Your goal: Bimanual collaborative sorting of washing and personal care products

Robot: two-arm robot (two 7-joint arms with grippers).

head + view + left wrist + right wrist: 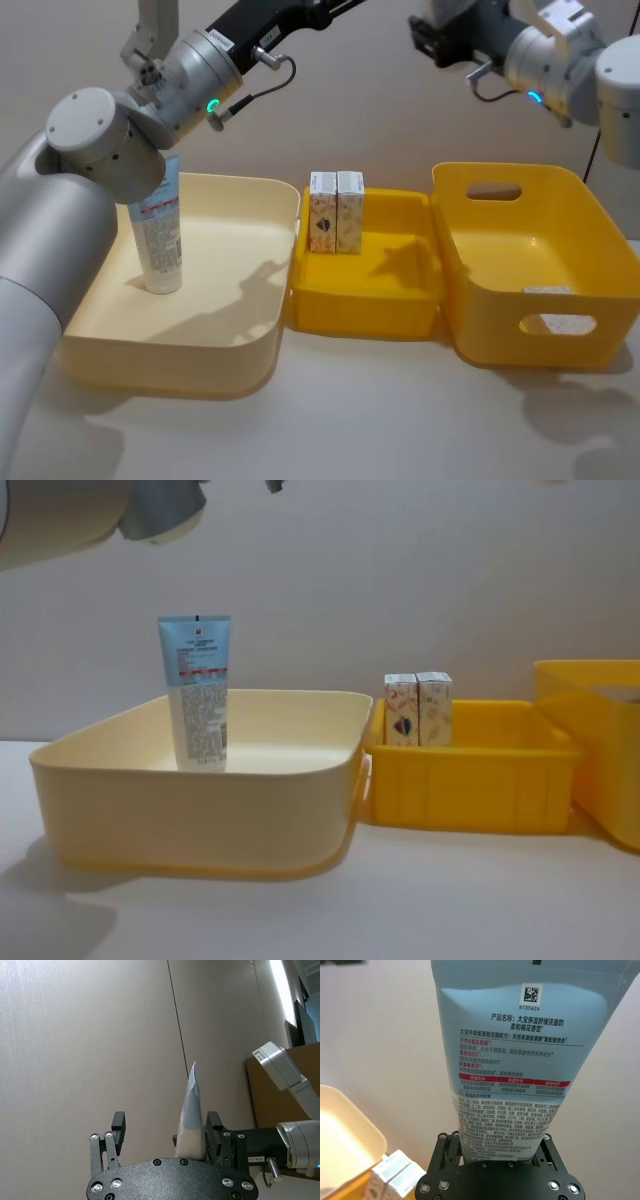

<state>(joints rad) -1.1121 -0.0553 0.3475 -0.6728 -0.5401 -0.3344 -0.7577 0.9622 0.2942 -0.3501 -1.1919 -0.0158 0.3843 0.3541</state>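
A light blue and white tube (505, 1060) with small print is held by its lower part in my right gripper (497, 1145), which is shut on it, high over the bins. My left gripper (166, 1120) is open and empty, with the same tube (190, 1110) beyond it, seen edge-on. The tube only looks close to one finger, and is clear of both. My right gripper (425, 38) sits at the top of the head view. A second tube (160, 240) (198, 695) stands upright in the cream bin (170, 365). Two white printed cartons (336, 212) (418, 710) stand side by side in the low yellow tray (360, 310).
A taller yellow bin (520, 330) (600, 750) with handle slots stands right of the tray, and a pale printed item (548, 291) lies on its floor. The cream bin (200, 800) is on the left. My right arm (295, 1145) reaches in beside my left gripper. White tabletop lies in front.
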